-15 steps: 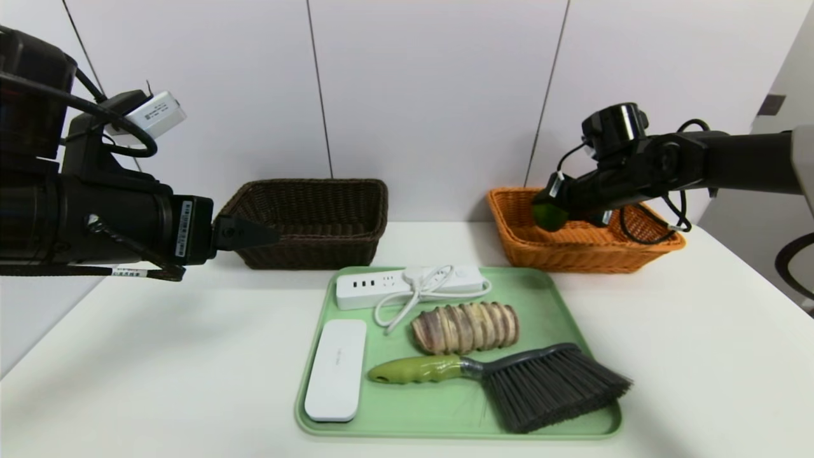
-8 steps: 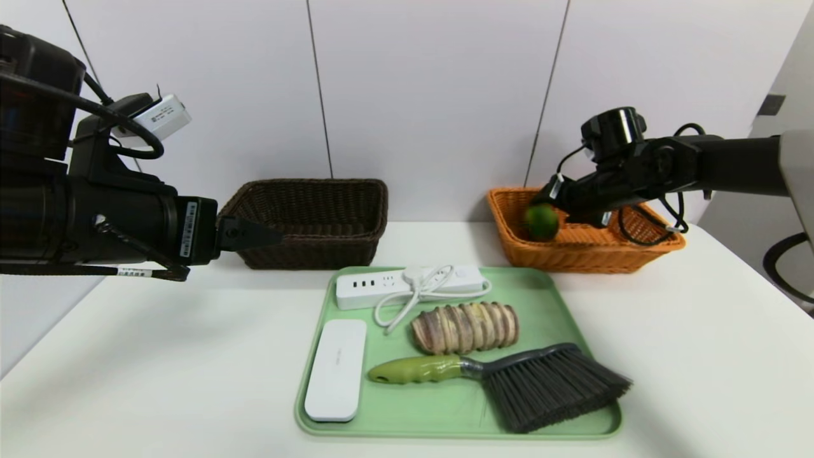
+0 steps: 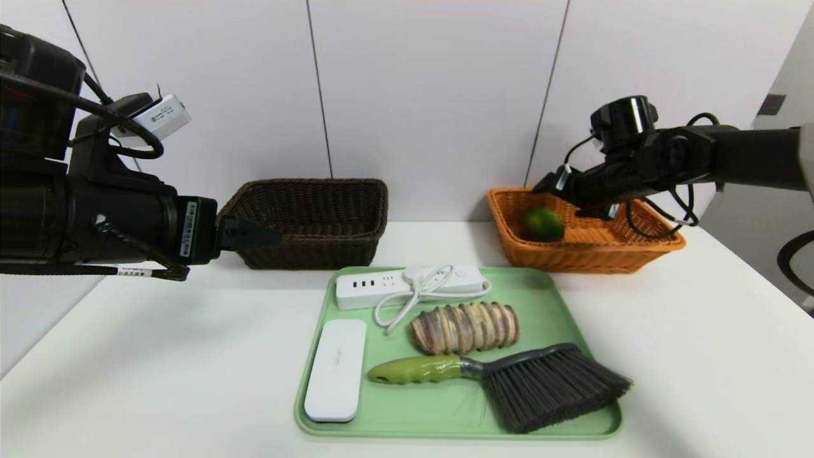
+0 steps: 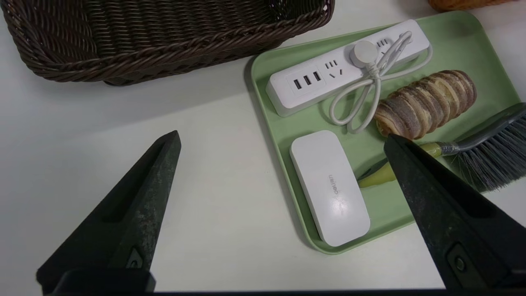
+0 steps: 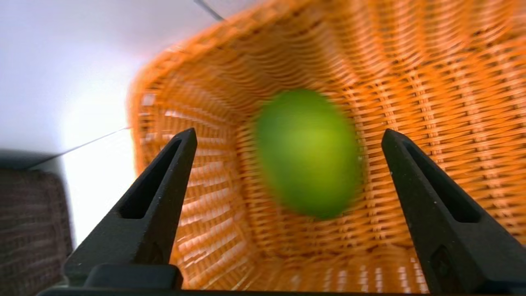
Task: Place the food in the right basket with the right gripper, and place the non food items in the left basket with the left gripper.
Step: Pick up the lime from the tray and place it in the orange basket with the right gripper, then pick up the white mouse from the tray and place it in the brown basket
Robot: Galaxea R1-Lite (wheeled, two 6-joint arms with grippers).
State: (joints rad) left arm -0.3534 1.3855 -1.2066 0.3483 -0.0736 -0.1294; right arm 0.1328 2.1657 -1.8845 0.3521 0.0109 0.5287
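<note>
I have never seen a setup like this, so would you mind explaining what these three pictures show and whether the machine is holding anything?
This is a two-armed robot sorting things at a white table. The wide picture comes from a camera on its head; the other two come from cameras on each wrist, looking past the black pointed fingers.

The left gripper hangs open above the table, near the dark basket, holding nothing. The right gripper is open over the orange basket, and the lime lies inside that basket, free of the fingers.

On the green tray lie a power strip, a bread roll, a white case and a brush.
</note>
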